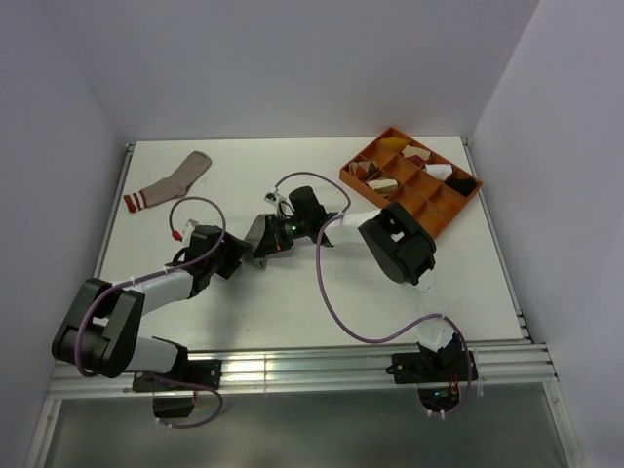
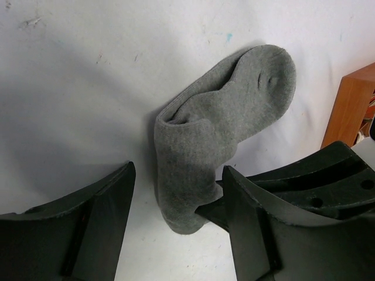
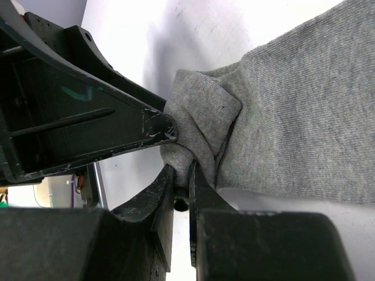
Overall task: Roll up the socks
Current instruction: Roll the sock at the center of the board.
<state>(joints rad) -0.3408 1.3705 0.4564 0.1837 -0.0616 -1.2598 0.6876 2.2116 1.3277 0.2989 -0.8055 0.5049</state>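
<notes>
Pale walls (image 1: 292,58) close around the white surface (image 1: 244,312) where both my arms reach in toward the middle. At the far right corner sits an orange divided tray (image 1: 356,185), its compartments holding small cloth bundles in white, black, yellow and brown. Over at the far left lies the pinkish-tan sock (image 1: 174,181), flat, its red and white striped cuff nearest me, well apart from everything else. Between my two arms, mid-surface, lies the grey sock (image 2: 234,105), its toe pointing away from my left wrist and its near end bunched into a fold. My left hand (image 2: 179,175) is spread wide, one finger on each side of that near end, grasping nothing. My right hand (image 3: 181,175) is clenched on the bunched fold, pinching the grey knit between its nearly closed fingertips. One left finger (image 3: 88,123) touches the same fold with its tip.
</notes>
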